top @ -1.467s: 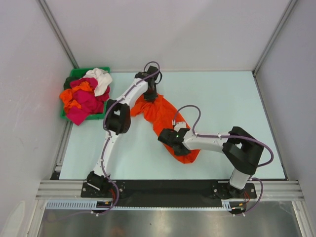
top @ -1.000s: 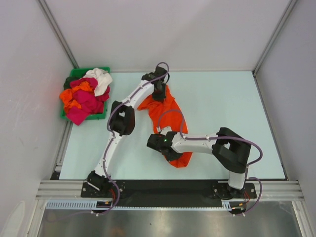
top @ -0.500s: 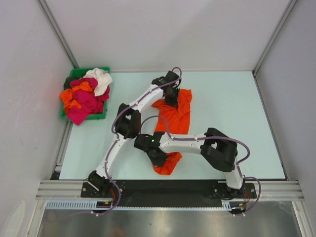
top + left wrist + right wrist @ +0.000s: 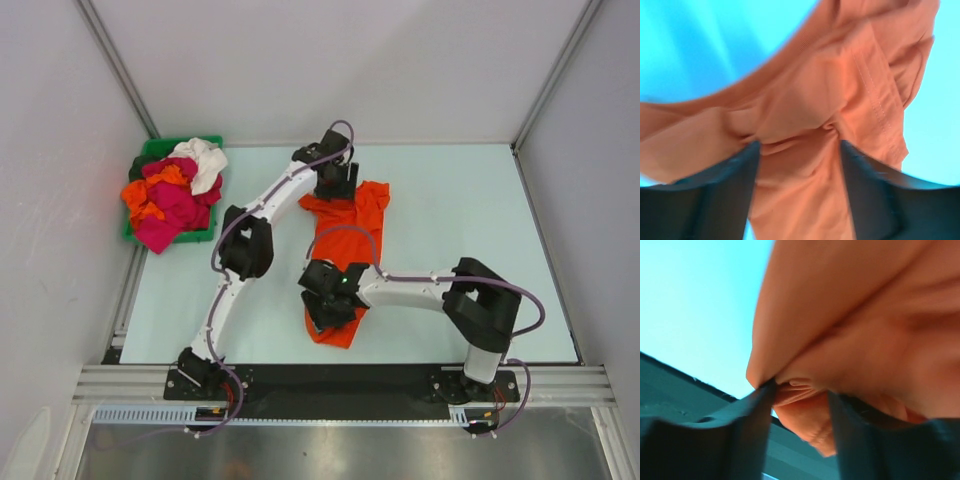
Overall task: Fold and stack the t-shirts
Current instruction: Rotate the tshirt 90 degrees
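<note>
- The green bin [image 4: 152, 149] sits at the far left corner of the table [image 4: 470, 220], heaped with the other shirts [image 4: 172, 195] in crimson, orange and white. None of them has been folded, and no stack has been started on the table, so the task looks to be at an early stage.
- The left gripper [image 4: 338, 190] is at the far end of the orange shirt [image 4: 365, 215]. In its wrist view the fingers [image 4: 735, 175] stand well apart, with rumpled cloth and a stitched hem lying loose in the gap. It reads as released, not pinching.
- The orange shirt lies mid-table as a long rumpled strip running from far to near. It is neither flat nor squared. I judge the step in hand to be laying it out, with folding not yet begun.
- The right gripper [image 4: 328, 305] is over the shirt's near end. Its jaws are parted too, and a soft fold pokes between them without being squeezed.
- The next move calls for both grippers to lift clear without snagging cloth. They would then need to find true edges, a hem or the shoulders, and draw the shirt flat.
- The shirt's near end lies close to the black rail at the table's front edge, so there is little room to pull it nearer. The left arm's elbow [image 4: 243, 245] also crowds the left side.
- The right half of the table is bare, which gives the best room for spreading and for a stack.
</note>
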You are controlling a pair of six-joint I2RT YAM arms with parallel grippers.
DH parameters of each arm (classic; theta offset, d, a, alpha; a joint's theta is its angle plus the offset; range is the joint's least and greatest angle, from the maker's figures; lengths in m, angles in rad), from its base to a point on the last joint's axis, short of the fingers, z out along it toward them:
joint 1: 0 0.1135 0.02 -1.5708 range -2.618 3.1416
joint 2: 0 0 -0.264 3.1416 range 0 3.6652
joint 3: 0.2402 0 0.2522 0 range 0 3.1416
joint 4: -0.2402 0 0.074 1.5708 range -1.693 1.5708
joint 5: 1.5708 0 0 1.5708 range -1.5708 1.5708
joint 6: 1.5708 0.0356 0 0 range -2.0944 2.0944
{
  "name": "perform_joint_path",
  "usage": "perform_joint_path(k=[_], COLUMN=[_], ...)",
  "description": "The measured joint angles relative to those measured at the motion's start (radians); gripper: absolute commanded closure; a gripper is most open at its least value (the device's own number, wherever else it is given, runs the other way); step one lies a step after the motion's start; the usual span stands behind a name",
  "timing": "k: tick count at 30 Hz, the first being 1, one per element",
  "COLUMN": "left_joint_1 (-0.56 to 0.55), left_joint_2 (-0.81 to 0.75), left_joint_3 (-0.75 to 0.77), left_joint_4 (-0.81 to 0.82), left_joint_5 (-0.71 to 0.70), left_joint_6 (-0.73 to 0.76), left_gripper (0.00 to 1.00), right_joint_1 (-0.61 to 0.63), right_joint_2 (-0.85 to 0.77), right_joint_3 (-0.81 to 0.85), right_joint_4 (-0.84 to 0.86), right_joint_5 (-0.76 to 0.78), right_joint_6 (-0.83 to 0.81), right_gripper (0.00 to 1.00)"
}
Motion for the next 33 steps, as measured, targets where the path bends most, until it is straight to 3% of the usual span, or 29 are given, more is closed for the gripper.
perform_joint_path(k=[1,6,12,13,15,16,17,18,22,23,27,33], left_joint_1=[0.006,0.029,0.029,0.029,0.028,0.028,0.028,0.028,0.028,0.026,0.026,0.025], left_joint_2=[-0.018,-0.117,-0.243,-0.265,-0.299,-0.314,-0.323,-0.329,-0.332,-0.332,-0.321,-0.289], left_joint_3=[-0.005,-0.01,-0.059,-0.082,-0.136,-0.17,-0.202,-0.235,-0.378,-0.402,-0.438,-0.42], left_joint_4=[0.003,0.023,0.055,0.062,0.08,0.09,0.096,0.104,0.134,0.134,0.136,0.161], left_joint_5=[-0.009,-0.066,-0.098,-0.101,-0.104,-0.104,-0.104,-0.104,-0.104,-0.103,-0.103,-0.102], left_joint_6=[-0.003,-0.017,-0.017,-0.018,-0.021,-0.024,-0.026,-0.027,-0.044,-0.047,-0.06,-0.069], left_gripper=[0.18,0.12,0.14,0.16,0.22,0.25,0.28,0.35,0.46,0.54,0.74,0.76], right_joint_1=[-0.012,-0.074,-0.155,-0.172,-0.211,-0.239,-0.276,-0.317,-0.49,-0.518,-0.607,-0.642], right_joint_2=[-0.018,-0.101,-0.156,-0.165,-0.188,-0.197,-0.201,-0.2,-0.136,-0.111,0.077,0.299], right_joint_3=[-0.01,-0.013,0.082,0.095,0.108,0.111,0.116,0.123,0.183,0.204,0.352,0.475], right_joint_4=[0.001,-0.007,-0.054,-0.055,-0.057,-0.057,-0.056,-0.055,-0.043,-0.038,-0.019,-0.01], right_joint_5=[0.009,0.08,0.148,0.162,0.187,0.196,0.206,0.219,0.266,0.274,0.292,0.285], right_joint_6=[0.0,-0.008,-0.042,-0.046,-0.05,-0.054,-0.059,-0.061,-0.074,-0.08,-0.091,-0.099], right_gripper=[0.24,0.03,0.04,0.06,0.23,0.33,0.52,0.6,0.9,0.99,1.0,1.0])
